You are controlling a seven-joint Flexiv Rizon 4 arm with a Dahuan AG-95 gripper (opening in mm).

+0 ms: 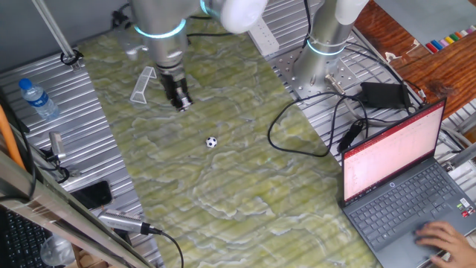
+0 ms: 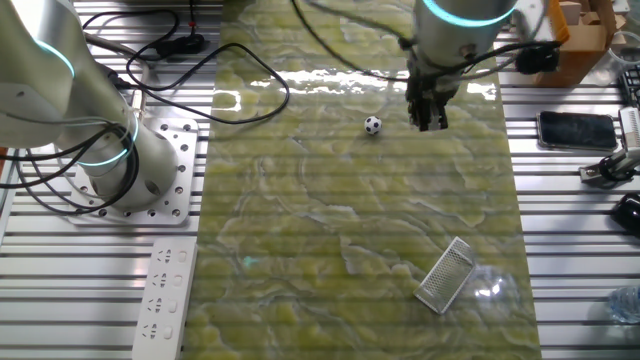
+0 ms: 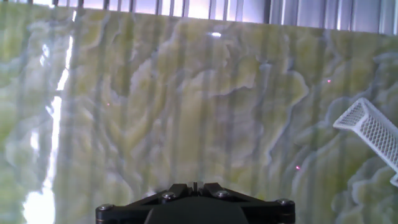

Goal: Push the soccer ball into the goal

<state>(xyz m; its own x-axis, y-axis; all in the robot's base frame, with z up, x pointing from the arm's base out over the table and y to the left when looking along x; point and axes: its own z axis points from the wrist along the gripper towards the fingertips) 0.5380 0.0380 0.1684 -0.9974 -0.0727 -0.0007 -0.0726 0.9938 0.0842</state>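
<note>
The arm reaches down over the desk (image 1: 223, 193) with its wrist vertical, a lit cyan ring around the segment above. The gripper (image 1: 183, 105) points straight down, its tips well above the desk surface. Its fingers are pressed together, holding nothing.

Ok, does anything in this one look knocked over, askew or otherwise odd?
Nothing looks spilled or damaged. The goal sits skewed to the mat's edges, apparently leaning rather than square. The ball rests alone on the mat, just beside the gripper, not touching. A bottle stands upright off the mat.
</note>
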